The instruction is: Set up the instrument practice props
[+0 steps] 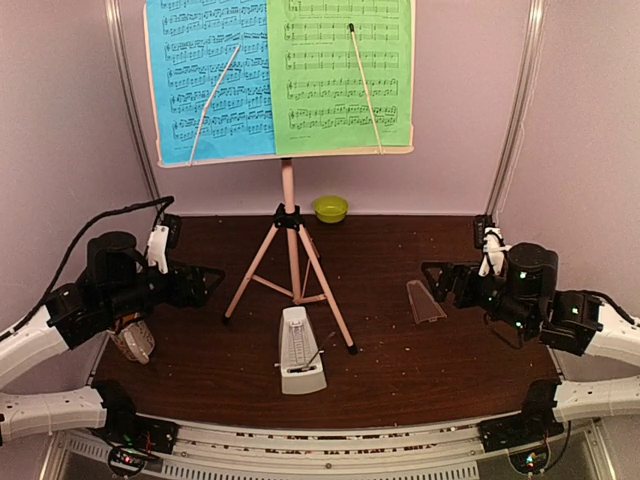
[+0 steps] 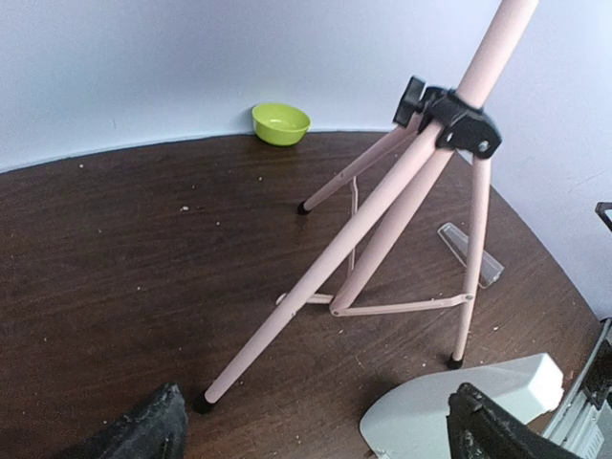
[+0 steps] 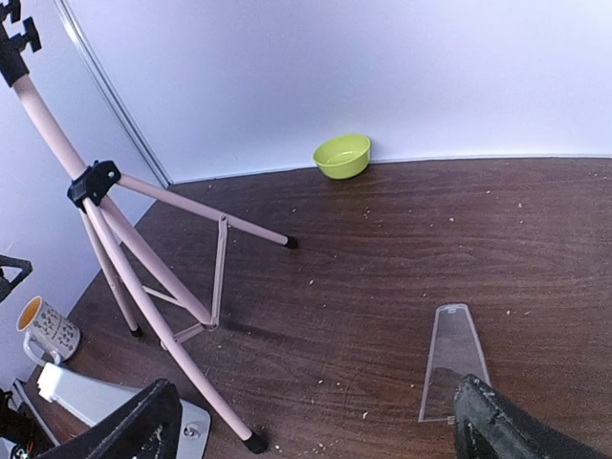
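Observation:
The pink music stand [image 1: 289,250] stands on its tripod legs mid-table, with the blue sheet [image 1: 210,80] and green sheet [image 1: 345,75] side by side on its desk. Its legs show in the left wrist view [image 2: 382,220] and right wrist view [image 3: 143,258]. The white pyramid metronome [image 1: 300,350] stands in front of the stand, its front open and its pendulum tilted; it also shows in the left wrist view [image 2: 449,411] and right wrist view [image 3: 105,402]. My left gripper [image 1: 205,283] is open and empty left of the stand. My right gripper [image 1: 435,280] is open and empty at the right.
A clear trapezoid cover [image 1: 424,301] lies flat just left of my right gripper, also in the right wrist view [image 3: 453,361]. A lime-green bowl [image 1: 330,208] sits by the back wall. A white mug [image 1: 133,342] stands under my left arm. Crumbs dot the dark table.

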